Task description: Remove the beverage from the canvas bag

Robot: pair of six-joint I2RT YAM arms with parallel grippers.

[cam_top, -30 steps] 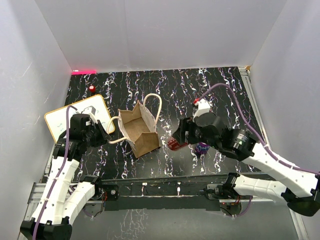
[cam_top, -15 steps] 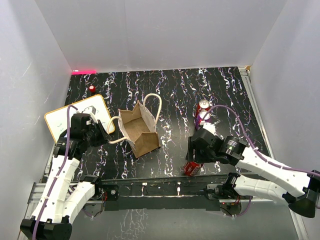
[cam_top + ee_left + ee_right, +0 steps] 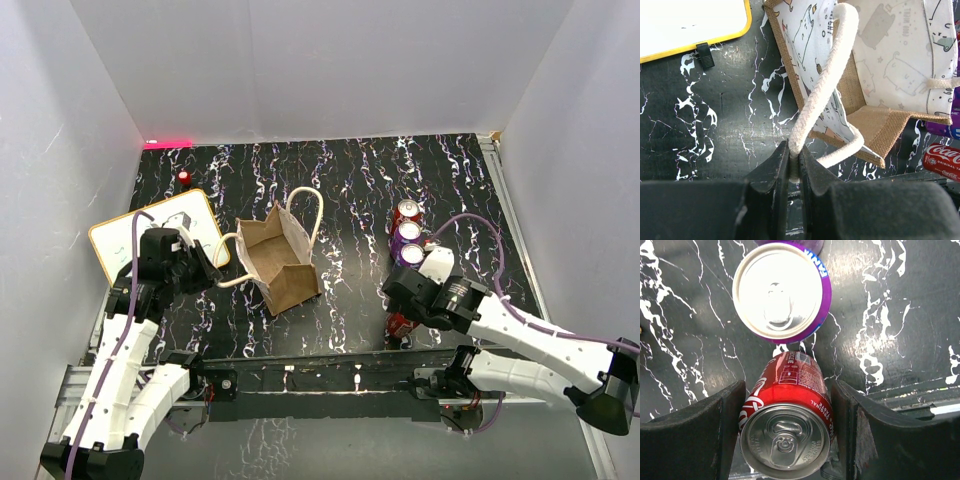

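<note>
Gripping the red can [image 3: 785, 425], its base hidden, is the right claw [image 3: 788, 392]; left claw [image 3: 794, 152] pinches the canvas bag [image 3: 875, 122] handle [image 3: 824, 85].

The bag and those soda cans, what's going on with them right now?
The left gripper is pinching one white handle of the bag, which stands open on the table. The right gripper has its fingers around a red cola can, already outside the bag, near the table's front edge and right beside a purple can.
</note>
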